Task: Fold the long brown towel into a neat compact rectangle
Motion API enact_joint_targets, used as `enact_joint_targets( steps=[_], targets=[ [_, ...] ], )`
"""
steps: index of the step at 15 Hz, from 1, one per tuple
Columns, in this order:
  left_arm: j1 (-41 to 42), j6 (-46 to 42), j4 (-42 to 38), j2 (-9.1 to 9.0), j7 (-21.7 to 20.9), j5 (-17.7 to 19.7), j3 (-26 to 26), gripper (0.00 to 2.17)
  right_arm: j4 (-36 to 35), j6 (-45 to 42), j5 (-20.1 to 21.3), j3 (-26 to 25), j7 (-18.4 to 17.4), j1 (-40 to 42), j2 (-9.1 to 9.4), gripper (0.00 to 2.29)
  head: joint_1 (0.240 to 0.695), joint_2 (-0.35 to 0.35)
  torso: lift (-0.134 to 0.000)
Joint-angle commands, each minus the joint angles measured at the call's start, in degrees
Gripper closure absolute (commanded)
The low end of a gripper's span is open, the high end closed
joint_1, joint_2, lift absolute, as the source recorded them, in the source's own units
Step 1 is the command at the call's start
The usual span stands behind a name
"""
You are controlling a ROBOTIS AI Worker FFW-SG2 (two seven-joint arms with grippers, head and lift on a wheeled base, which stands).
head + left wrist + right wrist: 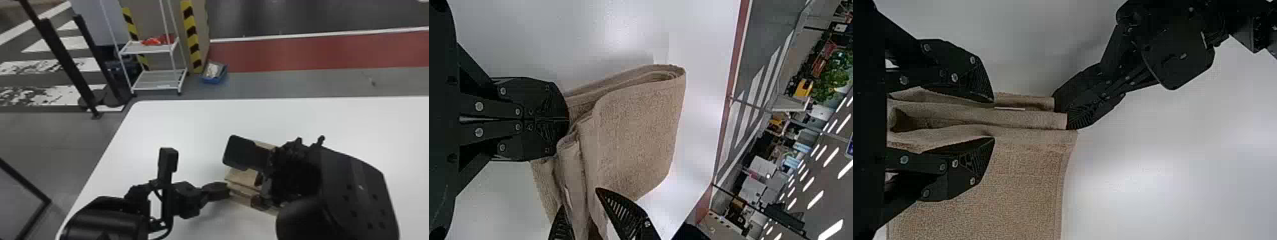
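Left gripper: drawn together, finger against finger, at the short edge of the towel; cannot tell whether cloth is caught in between.
Right gripper: spread apart above the towel, just right of the left gripper, with raised folds lying between both fingers and no clamp on them.
Brown towel: folded into several layers, resting on the bench; below the right gripper and reaching left to the left gripper's tips. Bunched into loose, uneven ridges between the right gripper's fingers, spread in a broader, flatter panel on the far side of the left gripper's tips.
Bench: white and smooth, under both grippers, stretching well ahead of them and on to the right.
Blue bin: on the floor past the bench, far ahead of the left gripper, just beside the rack.
White rack: past the bench, far ahead and left of the left gripper, carrying red items on a shelf.
Red floor band: farther off, beyond the right gripper and the bench.
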Motion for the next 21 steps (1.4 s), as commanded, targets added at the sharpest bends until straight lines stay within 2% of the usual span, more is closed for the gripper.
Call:
enact_joint_targets(
  steps=[1, 5, 6, 7, 8, 9, 11, 12, 19, 20, 21],
  targets=[
    [0.04, 0.00, -0.08, 0.11, -0.02, 0.00, 0.00, 1.84, -1.35, 0.79, -0.03, -0.20, 0.28, -0.03, 0.10, 0.71, 0.695, 0.195, -0.124],
    [0.12, 0.00, -0.34, 0.29, -0.19, 0.35, 0.18, 1.84, -3.55, 0.26, -1.35, -4.77, 0.28, 0.76, -0.08, 0.73, 0.695, 0.202, -0.124],
    [0.21, 0.18, -0.34, 0.38, -0.19, 0.44, 0.27, 1.84, -3.90, -0.09, -2.58, -6.61, 0.28, 1.03, -0.25, 0.89, 0.695, 0.199, -0.124],
    [0.30, 0.00, -0.34, 0.38, -0.28, 0.53, 0.35, 1.84, -4.16, -0.97, -4.16, -8.55, 0.28, 1.55, -0.52, 1.28, 0.695, 0.195, -0.124],
    [0.39, 0.00, -0.43, 0.38, -0.37, 0.62, 0.35, 1.84, -4.16, -2.55, -3.63, -9.78, 0.28, 2.34, -1.31, 1.63, 0.695, 0.182, -0.124],
    [0.48, 0.00, -0.52, 0.38, -0.37, 0.62, 0.27, 1.84, -4.16, -3.43, -3.10, -10.30, 0.28, 3.22, -2.01, 1.81, 0.695, 0.176, -0.124],
    [0.56, -0.18, -0.52, 0.38, -0.37, 0.62, 0.18, 1.84, -4.42, -3.60, -2.84, -10.22, 0.28, 4.81, -2.63, 1.89, 0.695, 0.159, -0.124],
    [0.56, 0.00, -0.61, 0.38, -0.37, 0.62, 0.18, 1.84, -4.69, -3.60, -2.40, -9.69, 0.28, 5.51, -2.80, 2.03, 0.695, 0.145, -0.124],
    [2.32, 0.00, -2.28, 0.46, -0.11, 0.62, 0.79, 1.83, -5.22, -3.78, -0.99, -8.63, 0.28, 7.79, -3.33, 2.03, 0.695, 0.149, -0.124],
    [2.50, 0.18, -2.45, 0.46, -0.02, 0.62, 0.97, 1.72, -5.22, -3.96, -0.47, -8.37, 0.28, 8.41, -3.33, 2.03, 0.695, 0.150, -0.124],
    [2.50, 1.06, -2.45, 0.46, 0.07, 0.62, 1.23, 1.02, -5.13, -4.31, 0.15, -8.11, 0.28, 8.85, -3.42, 2.03, 0.695, 0.150, -0.124]
  ],
)
